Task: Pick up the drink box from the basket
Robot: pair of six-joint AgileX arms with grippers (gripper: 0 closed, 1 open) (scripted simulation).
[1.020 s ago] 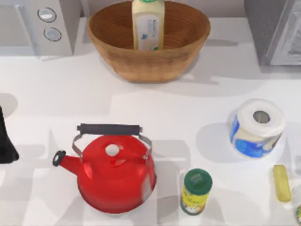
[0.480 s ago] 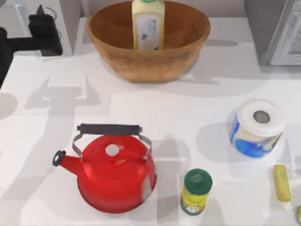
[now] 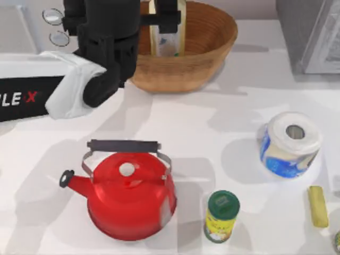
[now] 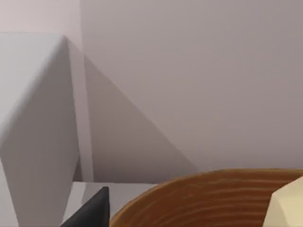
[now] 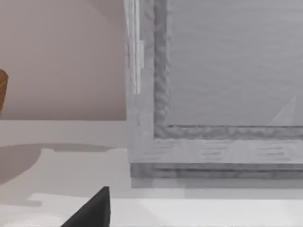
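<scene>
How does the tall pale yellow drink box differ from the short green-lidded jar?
The tall pale yellow drink box stands inside the brown woven basket; the short green-lidded jar stands on the white table. The box is slim with flat sides; the jar is round. Both are upright with yellow on them.

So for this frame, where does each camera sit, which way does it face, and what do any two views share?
Top view: above the table, looking down on the basket, drink box and left arm, whose left claw is at the box.
Left wrist view: on the left arm, facing the back wall over the basket rim; one dark fingertip shows.
Right wrist view: on the right arm, facing a grey appliance.
Top and left wrist views share basket and box.
</scene>
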